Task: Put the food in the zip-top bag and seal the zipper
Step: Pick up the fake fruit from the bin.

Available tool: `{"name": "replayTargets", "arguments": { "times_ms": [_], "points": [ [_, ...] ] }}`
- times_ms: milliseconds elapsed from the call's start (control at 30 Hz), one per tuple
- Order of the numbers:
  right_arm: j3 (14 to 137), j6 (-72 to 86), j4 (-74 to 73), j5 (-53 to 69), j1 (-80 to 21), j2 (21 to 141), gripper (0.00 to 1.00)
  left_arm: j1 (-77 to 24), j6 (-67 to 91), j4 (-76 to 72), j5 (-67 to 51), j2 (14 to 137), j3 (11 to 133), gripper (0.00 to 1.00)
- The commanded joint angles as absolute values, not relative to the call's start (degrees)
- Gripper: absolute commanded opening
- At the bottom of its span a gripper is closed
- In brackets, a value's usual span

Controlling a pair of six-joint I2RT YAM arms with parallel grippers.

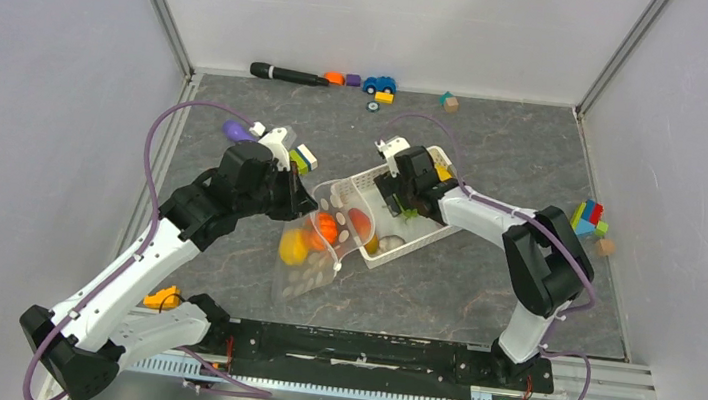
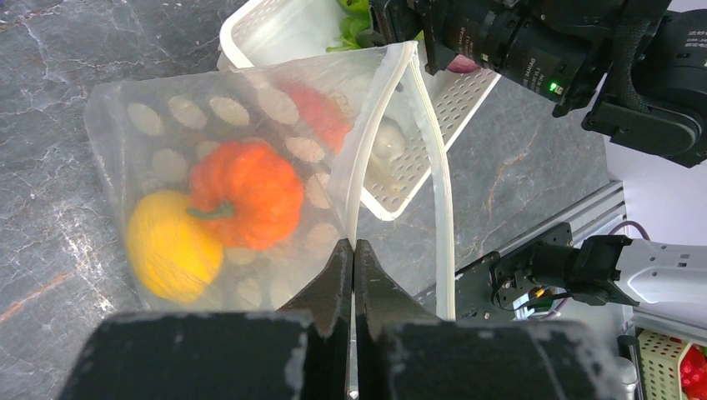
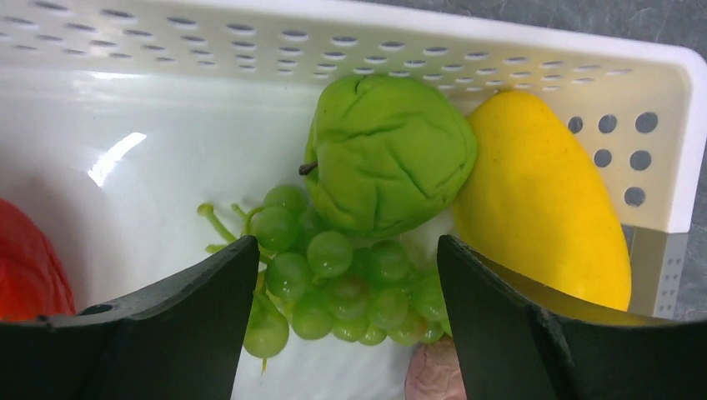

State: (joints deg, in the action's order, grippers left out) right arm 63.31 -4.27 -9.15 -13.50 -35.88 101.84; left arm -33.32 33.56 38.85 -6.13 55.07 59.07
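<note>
Closest to my left camera, my left claw [image 2: 352,248] is pressed together on one lip of the bag [image 2: 142,117], pinching the white zipper [image 2: 360,150] near its end. The other lip stands apart from it, so the mouth is open. Through the dotted plastic I see the pumpkin [image 2: 246,193] and a yellow fruit [image 2: 167,246] touching it, both inside the bag.

From the top view the zipper runs roughly from far to near. The mouth faces right, toward the basket [image 2: 471,87], and the closed end points to my left base. The bag overlaps the near corner of the basket, and my right arm [image 2: 517,50] stands over the basket and hides a part of it.

My right claw [image 3: 346,250] is spread wide inside the basket and grips nothing, with one finger at each side of the grapes [image 3: 367,304]. The green fruit [image 3: 388,150] touches the grapes from behind. The mango [image 3: 542,208] lies beside it, tilted, against the end wall. A red piece [image 3: 25,267] is cut off at the left edge.

By the far wall lie a black stick [image 1: 289,74] and a toy car [image 1: 379,84]; the blocks [image 1: 587,219] are well apart on the right
</note>
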Motion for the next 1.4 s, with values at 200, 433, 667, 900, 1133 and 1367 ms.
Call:
{"name": "replayTargets", "arguments": {
  "times_ms": [200,433,667,900,1133,1367],
  "points": [
    [63.6,-5.1,-0.4,-17.4,-35.9,105.5,0.76,-32.8,31.0,37.3,-6.0,54.2,59.5,0.02],
    [61.9,-3.4,1.3,-18.5,-35.8,102.5,0.39,-32.8,31.2,37.3,-6.2,54.1,59.5,0.02],
    [58.1,-1.4,3.3,-17.1,-35.9,94.4,0.07,-32.8,31.3,37.3,-6.4,54.0,59.5,0.02],
    [52.6,-0.1,7.6,-11.9,-35.8,83.4,0.0,-32.8,31.4,37.3,-6.5,54.0,59.5,0.02],
    [49.6,2.4,10.9,-5.5,-35.9,73.3,0.0,-32.8,31.4,37.3,-6.7,54.2,59.5,0.02],
    [51.3,4.3,14.1,17.2,-35.9,67.5,0.0,-32.8,31.4,37.2,-6.9,54.2,59.4,0.02]
  ]
}}
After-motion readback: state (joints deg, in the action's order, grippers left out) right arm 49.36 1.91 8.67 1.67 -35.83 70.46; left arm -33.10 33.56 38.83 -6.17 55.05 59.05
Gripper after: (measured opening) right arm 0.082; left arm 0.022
